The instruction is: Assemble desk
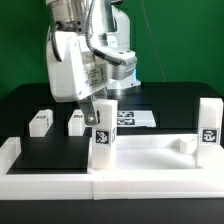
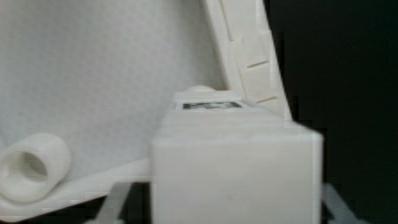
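Note:
The white desk panel (image 1: 150,152) lies flat at the front of the table. One leg block (image 1: 208,122) stands upright on its corner at the exterior view's right. My gripper (image 1: 100,110) is shut on another tagged leg block (image 1: 103,132) and holds it upright at the panel's corner at the exterior view's left. I cannot tell whether it is seated. In the wrist view this leg block (image 2: 231,165) fills the middle between my fingers (image 2: 114,204), my gripper (image 2: 231,206) around it, with the panel (image 2: 107,90) and a round socket (image 2: 32,168) beside it. Two more leg blocks (image 1: 41,122) (image 1: 77,122) lie on the black table.
The marker board (image 1: 138,118) lies behind the panel. Long white bars edge the table at the front (image 1: 50,186) and at the exterior view's left (image 1: 10,150). A raised socket (image 1: 186,145) sits on the panel near the standing leg.

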{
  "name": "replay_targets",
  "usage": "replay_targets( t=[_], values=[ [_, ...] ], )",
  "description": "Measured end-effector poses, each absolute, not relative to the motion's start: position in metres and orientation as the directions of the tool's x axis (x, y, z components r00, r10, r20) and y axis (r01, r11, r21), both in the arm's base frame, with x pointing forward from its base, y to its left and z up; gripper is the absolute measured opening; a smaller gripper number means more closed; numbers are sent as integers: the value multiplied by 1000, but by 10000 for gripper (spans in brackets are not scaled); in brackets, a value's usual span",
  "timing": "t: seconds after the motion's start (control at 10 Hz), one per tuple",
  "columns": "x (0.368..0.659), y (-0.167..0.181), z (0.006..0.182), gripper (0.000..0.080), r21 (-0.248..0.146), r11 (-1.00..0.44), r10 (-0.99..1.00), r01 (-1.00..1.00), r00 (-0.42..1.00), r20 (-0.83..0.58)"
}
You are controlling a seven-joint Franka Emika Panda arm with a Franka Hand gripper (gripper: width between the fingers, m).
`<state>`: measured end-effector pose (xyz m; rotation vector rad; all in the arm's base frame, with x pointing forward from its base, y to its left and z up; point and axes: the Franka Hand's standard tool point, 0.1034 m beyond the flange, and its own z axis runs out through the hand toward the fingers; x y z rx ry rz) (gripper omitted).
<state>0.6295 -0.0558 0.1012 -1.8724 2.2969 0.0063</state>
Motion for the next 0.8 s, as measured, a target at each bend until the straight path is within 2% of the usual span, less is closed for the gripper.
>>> replay_targets(
  t=[0.1,0.2,0.3,0.6,0.7,0.8],
  values=[
    [629,-47,102,458,-102,28,-993,-994,-16,-115],
    [632,-40,104,586,-123,-140,-983,-983,152,-100],
    [632,-38,103,630,-136,-274,-954,-952,287,-82],
    [629,-38,100,644,-148,-486,-866,-861,497,-45],
    [630,-40,100,649,-142,-584,-806,-799,592,-21],
    [632,-44,100,649,-110,-770,-634,-628,772,31]
  ],
)
